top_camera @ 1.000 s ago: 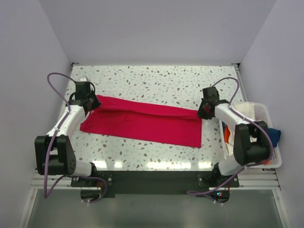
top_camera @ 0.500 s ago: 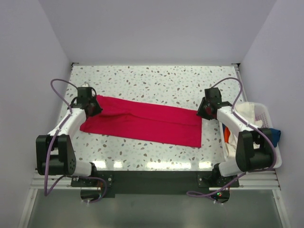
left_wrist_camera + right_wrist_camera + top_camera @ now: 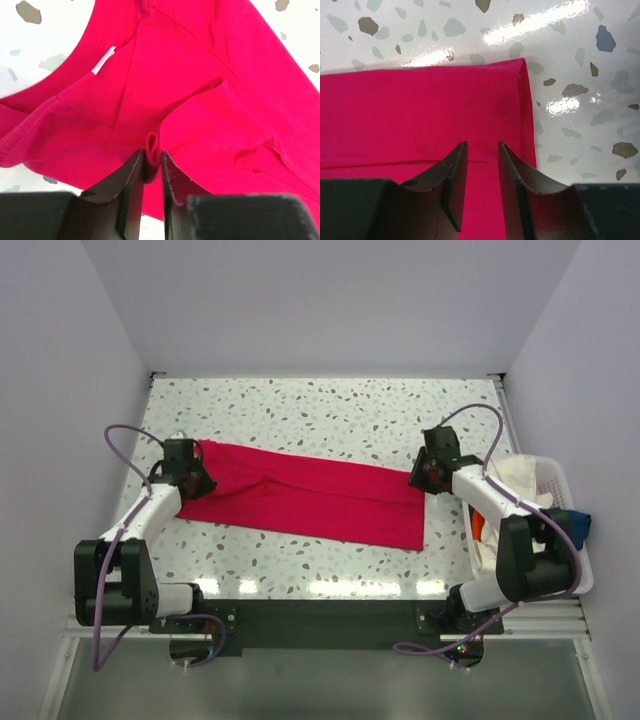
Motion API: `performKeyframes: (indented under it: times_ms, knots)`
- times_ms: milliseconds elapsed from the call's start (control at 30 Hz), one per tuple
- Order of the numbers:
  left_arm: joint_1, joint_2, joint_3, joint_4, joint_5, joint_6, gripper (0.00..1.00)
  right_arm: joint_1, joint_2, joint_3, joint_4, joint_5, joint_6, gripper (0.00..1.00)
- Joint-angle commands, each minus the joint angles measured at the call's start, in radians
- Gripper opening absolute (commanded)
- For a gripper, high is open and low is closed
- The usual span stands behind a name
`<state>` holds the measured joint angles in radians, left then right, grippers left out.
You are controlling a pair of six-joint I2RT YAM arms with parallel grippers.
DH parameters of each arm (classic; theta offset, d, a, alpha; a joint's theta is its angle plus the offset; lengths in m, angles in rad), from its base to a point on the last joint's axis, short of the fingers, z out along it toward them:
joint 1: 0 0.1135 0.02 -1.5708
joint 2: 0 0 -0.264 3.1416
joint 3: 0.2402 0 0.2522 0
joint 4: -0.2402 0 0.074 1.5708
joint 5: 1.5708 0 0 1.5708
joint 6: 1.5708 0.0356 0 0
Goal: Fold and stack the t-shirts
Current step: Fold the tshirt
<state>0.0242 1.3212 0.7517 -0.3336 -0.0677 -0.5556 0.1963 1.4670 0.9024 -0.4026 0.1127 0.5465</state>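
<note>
The red t-shirt (image 3: 300,498) lies across the middle of the speckled table (image 3: 330,415), folded into a long band that runs from my left side to my right, slanting a little nearer toward the right end.

My left gripper (image 3: 152,157) sits low at the collar end of it. The fingers stand only a narrow slit apart, and a small upright pucker of red cloth rises right at their tips. I cannot tell whether they have a real grip on that ridge or merely touch it. Just beyond, the curve of the neckline shows, with a small white label (image 3: 102,60) sewn inside it.

My right gripper (image 3: 481,147) is at the opposite end, over the shirt's far right corner. Its fingers are parted with a clear gap — flat red cloth shows through between them, and nothing is caught in the grip. The hem edge there lies straight, and bare table shows just to the right of it.

Off the table's right edge sits a white slatted basket (image 3: 560,480), holding cream-white (image 3: 520,475), orange (image 3: 478,525) and dark blue (image 3: 578,525) cloth — well apart from the red shirt.
</note>
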Motion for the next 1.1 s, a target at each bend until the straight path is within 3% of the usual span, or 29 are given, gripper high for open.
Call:
performKeyframes:
  times_ms: [0,33,333,600,867,1067]
  knots:
    - [0.006,-0.046,-0.041,0.064,0.005,-0.049,0.25,0.020,0.003,-0.014,0.018,0.005,0.003,0.35]
    - [0.006,-0.056,-0.051,0.071,0.008,-0.053,0.34,0.025,0.003,-0.016,0.018,0.008,0.003,0.35]
    - [0.006,-0.218,-0.115,0.125,0.036,-0.069,0.60,0.167,0.078,0.049,0.002,0.061,0.004,0.36]
    - [0.006,-0.070,-0.075,0.177,0.031,-0.112,0.61,0.261,0.243,0.210,-0.005,0.047,-0.003,0.36]
    - [0.005,0.176,0.044,0.254,0.103,-0.086,0.61,0.282,0.273,0.224,0.037,0.008,-0.008,0.36]
    - [0.005,0.249,0.078,0.281,0.164,-0.076,0.65,0.282,0.266,0.210,0.054,-0.004,-0.016,0.36]
